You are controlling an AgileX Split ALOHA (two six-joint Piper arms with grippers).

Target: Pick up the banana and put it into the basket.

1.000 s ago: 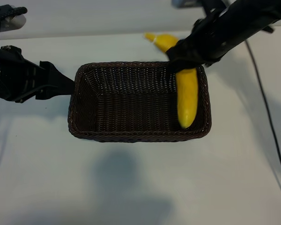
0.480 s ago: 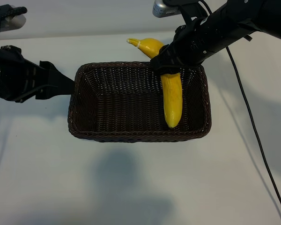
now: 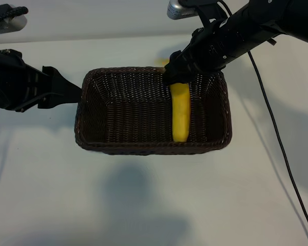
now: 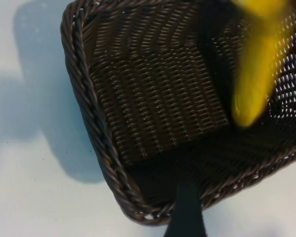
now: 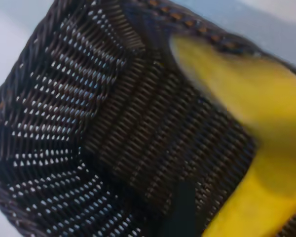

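- At the bench's left, the left gripper (image 3: 77, 92) waits just beside the basket (image 3: 92, 143), jaws apart
- Rightward, the banana (image 3: 180, 115) lies inside the basket
- Right gripper (image 3: 175, 77) above its far end: spread wide

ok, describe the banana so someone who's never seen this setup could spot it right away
Start at the white table and find the dark brown woven basket at its middle. Inside its right half, below the right end effector, lies the banana, running lengthwise from the far rim toward the near one. It is the only bright yellow thing among dark wicker and black arms.
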